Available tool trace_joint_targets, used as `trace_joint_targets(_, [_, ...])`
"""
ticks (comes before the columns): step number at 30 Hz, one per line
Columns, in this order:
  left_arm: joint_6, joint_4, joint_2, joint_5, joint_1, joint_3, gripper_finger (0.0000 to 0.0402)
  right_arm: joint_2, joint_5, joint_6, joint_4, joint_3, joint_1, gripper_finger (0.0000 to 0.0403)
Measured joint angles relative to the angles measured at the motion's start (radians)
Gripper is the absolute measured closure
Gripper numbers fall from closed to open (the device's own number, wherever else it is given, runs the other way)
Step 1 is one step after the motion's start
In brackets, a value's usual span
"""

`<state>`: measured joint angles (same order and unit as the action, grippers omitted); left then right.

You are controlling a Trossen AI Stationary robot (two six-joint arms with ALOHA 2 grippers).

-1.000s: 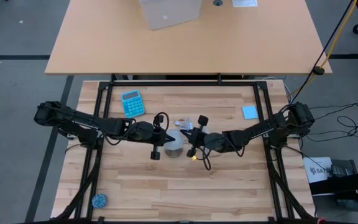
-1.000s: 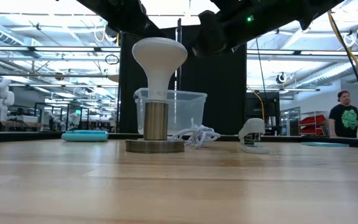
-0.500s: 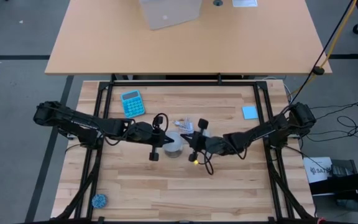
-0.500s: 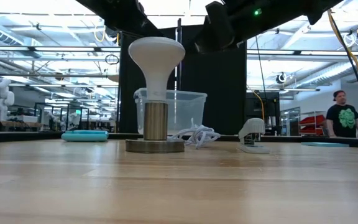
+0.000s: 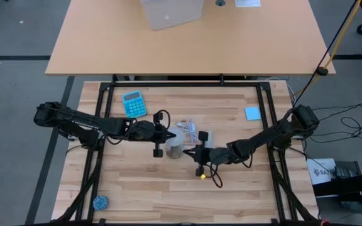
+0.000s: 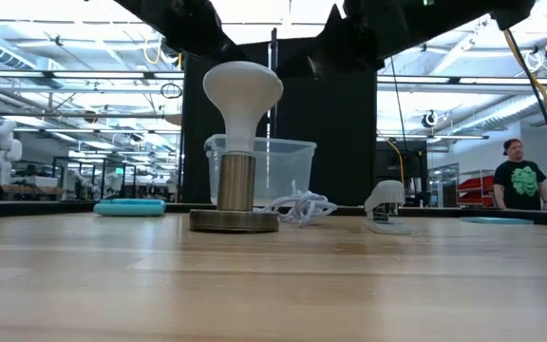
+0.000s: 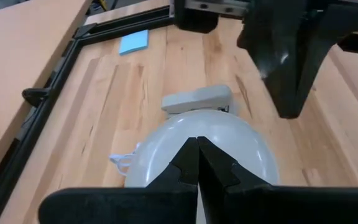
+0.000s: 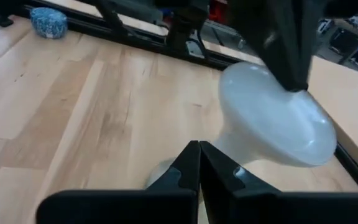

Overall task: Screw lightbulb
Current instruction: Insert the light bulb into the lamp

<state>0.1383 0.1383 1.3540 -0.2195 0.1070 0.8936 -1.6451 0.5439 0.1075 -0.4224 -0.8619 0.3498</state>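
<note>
Wooden slats form the table [image 5: 168, 182], with an open lab room visible beyond it and a person in a dark shirt [image 6: 522, 183] standing far off at the room's right side. Near the middle of the table, slightly toward its far edge, the lightbulb [image 6: 242, 100] stands upright, its white dome facing up and its narrow base seated in the metal collar of a round socket base [image 6: 235, 219] that rests flat on the wood; it looks already threaded in, or close to it. A coiled white cord [image 6: 297, 206] lies just behind the socket, with a clear plastic tub [image 6: 266, 161] farther back. The left gripper [image 5: 159, 134] hangs directly above the dome from the table's left side, fingers clenched together with nothing between them, and appears not to touch the glass. The right gripper [image 5: 200, 154] sits just beside the bulb on the side nearer the front edge, also clenched on nothing. Both arms likely flank the bulb so one can steady or turn it while the other stays clear. A teal calculator [image 5: 133, 104] lies toward the far left corner, a blue sticky pad [image 5: 252, 113] near the right edge, a white stapler-like object [image 6: 386, 207] right of the cord, and a blue scrubber [image 5: 100, 202] at the near left corner. Compared with a second ago, the right gripper has swung toward the front edge and away from the bulb, and the left has crept closer over the dome; the bulb itself has barely shifted.
</note>
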Motion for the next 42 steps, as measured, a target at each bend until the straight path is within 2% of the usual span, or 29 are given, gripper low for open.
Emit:
trace_joint_targets(8, [-0.001, 0.001, 0.0, 0.006, 0.017, 0.0, 0.0401, 0.0, 0.262, 0.005, -0.008, 0.0, -0.008, 0.0403])
trace_joint_targets(10, [0.0, 0.001, 0.0, 0.021, 0.02, 0.0, 0.0401, 0.0, 0.288, 0.008, -0.014, 0.0, -0.021, 0.0403])
trace_joint_targets(16, [-0.003, 0.001, 0.0, 0.029, 0.02, 0.0, 0.0401, 0.001, 0.28, 0.016, -0.02, 0.0, -0.088, 0.0403])
trace_joint_targets(22, [-0.003, -0.003, 0.0, 0.033, 0.02, -0.001, 0.0401, 0.002, 0.12, 0.036, -0.063, -0.001, -0.149, 0.0403])
trace_joint_targets(27, [-0.004, -0.003, 0.0, 0.034, 0.02, -0.001, 0.0401, 0.002, 0.039, 0.039, -0.069, -0.001, -0.168, 0.0403])
trace_joint_targets(42, [-0.006, 0.008, -0.001, 0.041, 0.019, -0.001, 0.0401, 0.007, 0.059, 0.003, -0.025, -0.002, -0.1, 0.0403])
